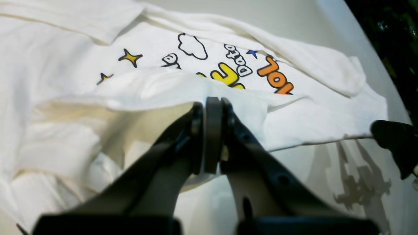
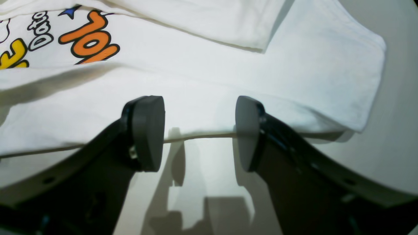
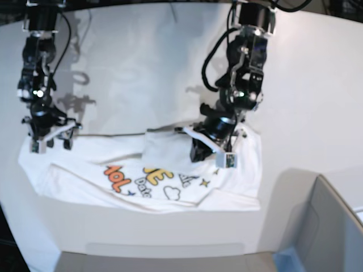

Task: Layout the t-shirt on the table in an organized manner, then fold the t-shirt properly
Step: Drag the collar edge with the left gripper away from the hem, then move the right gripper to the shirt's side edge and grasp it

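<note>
While the t-shirt (image 3: 170, 170) lies rumpled across the lower middle of the base view, print facing up and partly covered by a flap of its own cloth, I'd call the layout step unfinished. It rests on the table (image 3: 142, 62), its lower hem running close to the table's curved edge.

Left gripper (image 1: 213, 107), center of its wrist view: jaws clamped together on a raised fold of white fabric just below the lettering. Looks like a thin pinch, maybe one layer, maybe two; I can't tell.

Right gripper (image 2: 199, 130): jaws spread wide, straddling the shirt's hem near the corner at mid-frame, nothing gripped. In the base view it sits at the left, over the shirt's far corner.

Risks as I see them:
- Left pulls alone, the free corner drags and the cloth bunches more.
- Thin pinch slips out under tension.
- If two layers are caught, the flap won't open out.
- Right closes above the hem and gets nothing.
</note>
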Tool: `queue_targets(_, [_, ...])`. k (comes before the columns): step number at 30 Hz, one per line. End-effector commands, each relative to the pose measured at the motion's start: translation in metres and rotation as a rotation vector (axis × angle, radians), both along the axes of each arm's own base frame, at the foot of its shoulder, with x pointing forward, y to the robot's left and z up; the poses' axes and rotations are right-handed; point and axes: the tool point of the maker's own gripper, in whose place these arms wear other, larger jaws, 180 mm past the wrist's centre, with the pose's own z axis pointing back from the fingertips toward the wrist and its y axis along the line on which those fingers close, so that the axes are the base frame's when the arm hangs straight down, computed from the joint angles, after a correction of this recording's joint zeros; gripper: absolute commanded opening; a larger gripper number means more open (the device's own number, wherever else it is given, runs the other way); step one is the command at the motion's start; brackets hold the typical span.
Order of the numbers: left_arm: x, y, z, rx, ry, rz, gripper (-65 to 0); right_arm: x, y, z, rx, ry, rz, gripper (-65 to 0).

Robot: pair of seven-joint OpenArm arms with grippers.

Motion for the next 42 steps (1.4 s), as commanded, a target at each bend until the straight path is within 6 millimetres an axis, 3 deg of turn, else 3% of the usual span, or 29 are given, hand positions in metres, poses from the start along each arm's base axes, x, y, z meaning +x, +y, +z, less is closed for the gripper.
queue_targets(1, [0.002, 0.001, 0.027, -0.027, -0.087, 0.008, -63.9, 0.01, -0.006, 0.022, -0.018, -0.067, -0.002, -30.7])
queue_targets(3, [-0.008, 0.001, 0.037, -0.037, -0.113, 0.005, -63.9, 0.01, -0.007, 0.022, -0.019, -0.069, -0.004, -30.7])
queue_targets(7, [-0.045, 0.009, 0.033, 0.003, -0.061, -0.031, -63.9, 0.009, -0.016, 0.026, -0.021, -0.079, -0.026, -30.7])
queue_targets(11, [-0.089, 0.018, -0.014, 0.043, 0.094, -0.047, -64.0, 0.001, -0.059, 0.043, -0.005, -0.131, -0.153, -30.7])
queue_targets(16, [-0.139, 0.026, -0.056, 0.073, 0.243, -0.06, -64.0, -0.013, -0.09, 0.057, 0.072, -0.185, -0.247, -30.7])
queue_targets(18, [-0.156, 0.026, -0.067, 0.073, 0.291, -0.062, -64.0, -0.023, -0.098, 0.064, 0.11, -0.214, -0.273, -30.7])
queue_targets(21, [-0.172, 0.028, -0.076, 0.079, 0.335, -0.065, -64.9, -0.038, -0.094, 0.059, 0.15, -0.191, -0.267, -30.7])
queue_targets(25, [-0.185, 0.046, -0.087, 0.11, 0.383, -0.04, -65.0, -0.051, -0.089, 0.046, 0.154, -0.121, -0.252, -30.7])
queue_targets(30, [-0.195, 0.101, -0.097, 0.19, 0.426, 0.075, -65.0, -0.064, -0.089, 0.029, 0.158, -0.068, -0.26, -30.7])
queue_targets(35, [-0.189, 0.153, -0.093, 0.248, 0.414, 0.2, -65.0, -0.072, -0.093, 0.012, 0.189, -0.028, -0.283, -30.7])
queue_targets(42, [-0.19, 0.161, -0.092, 0.257, 0.416, 0.22, -65.0, -0.084, -0.085, -0.013, 0.292, 0.079, -0.283, -30.7])
